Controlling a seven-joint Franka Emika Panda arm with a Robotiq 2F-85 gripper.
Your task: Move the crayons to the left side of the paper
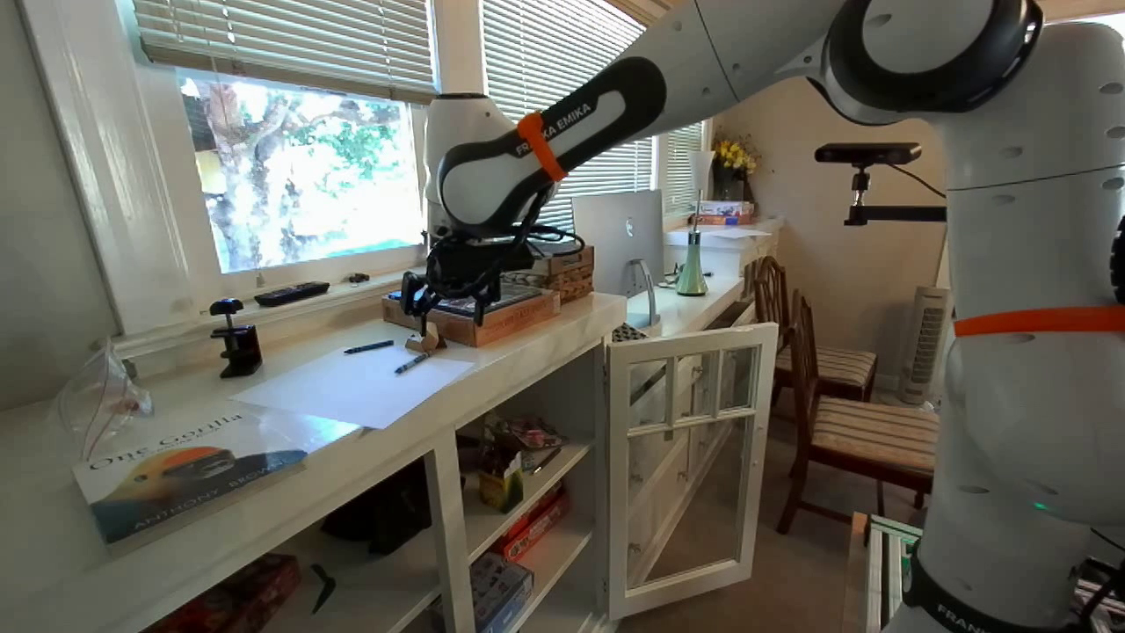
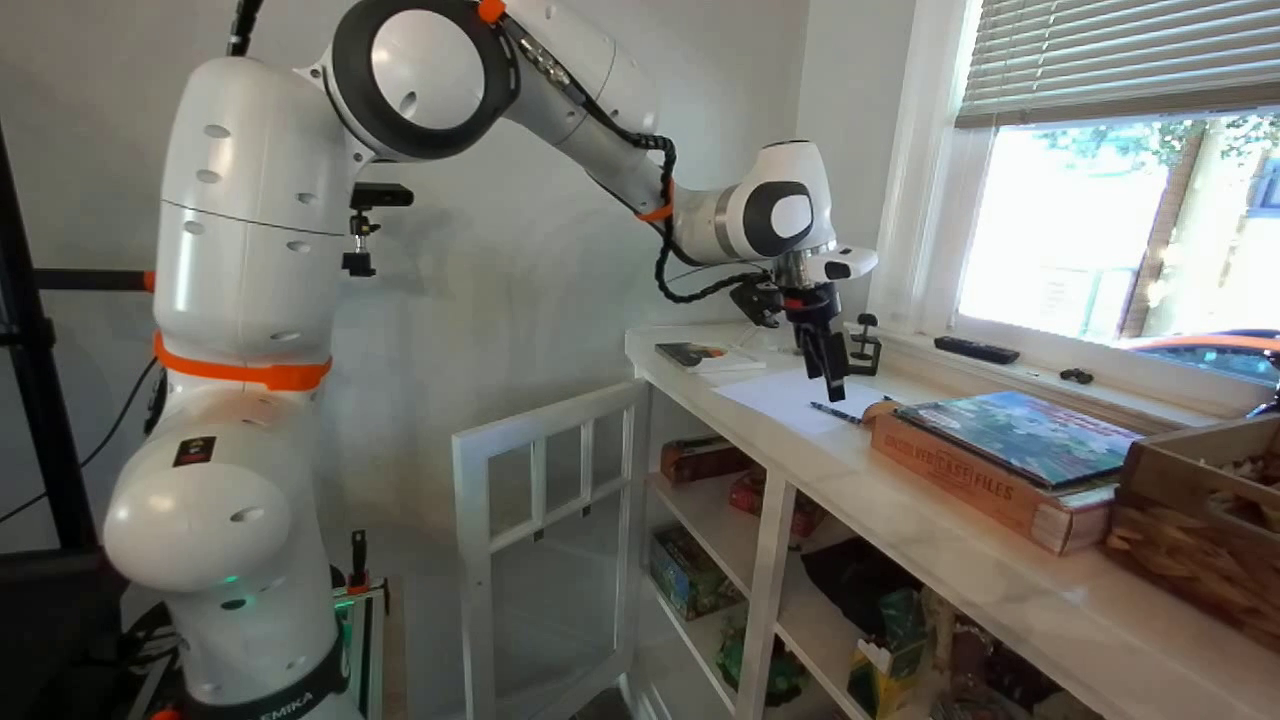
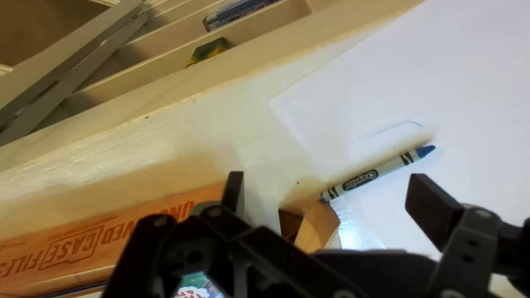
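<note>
Counter [image 2: 960,525], long and white-painted, carries one large flat white rectangular sheet of paper [image 1: 325,387] and, just beside it, one flat orange-brown cardboard box [image 2: 970,475]. Over the paper's box-side end hangs your black two-fingered gripper [image 3: 333,198], its jaws spread wide. Below the jaws, and between them in the wrist view, you have one slim, pale-wrapped, blue-tipped crayon [image 3: 383,169], its pointed tip on the sheet. One more slim dark crayon-shaped stick [image 1: 369,347] lies near it, too small to name surely.
</note>
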